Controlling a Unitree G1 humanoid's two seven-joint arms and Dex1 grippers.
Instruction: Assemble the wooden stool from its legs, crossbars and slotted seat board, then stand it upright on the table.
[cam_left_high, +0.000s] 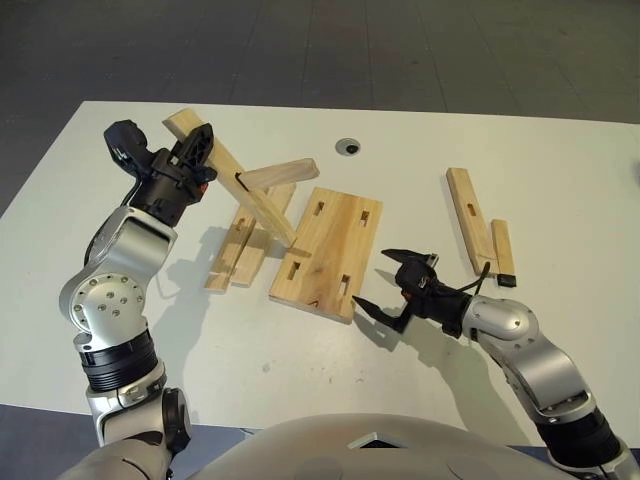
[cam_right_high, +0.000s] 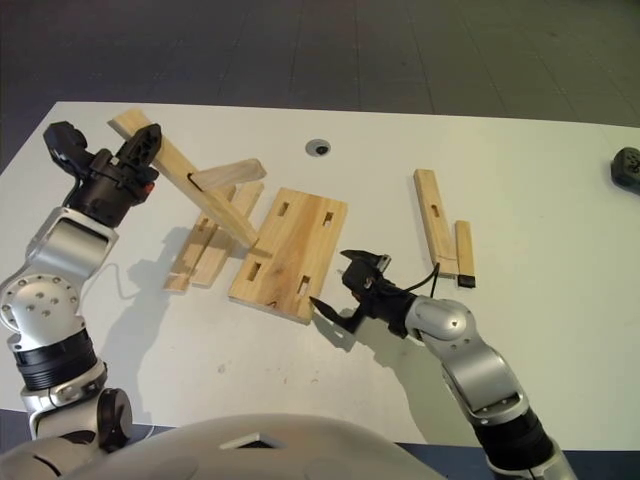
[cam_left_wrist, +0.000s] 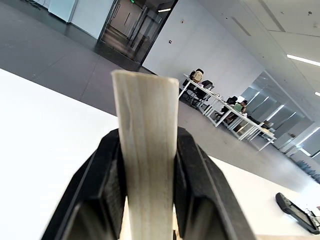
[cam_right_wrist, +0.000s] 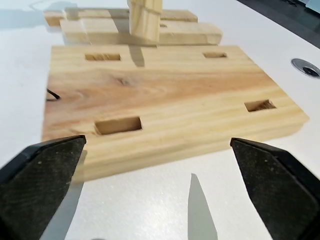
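Assembly is barely starting: left gripper (cam_left_high: 200, 150) is pinching a long pale wooden leg (cam_left_high: 255, 200) at the flat slotted seat board (cam_left_high: 325, 245), right gripper (cam_left_high: 378, 282) is hovering spread.

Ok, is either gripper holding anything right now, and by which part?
The left gripper holds a wooden leg, clamped just short of its raised end. The right gripper is open by the seat board, holding nothing.
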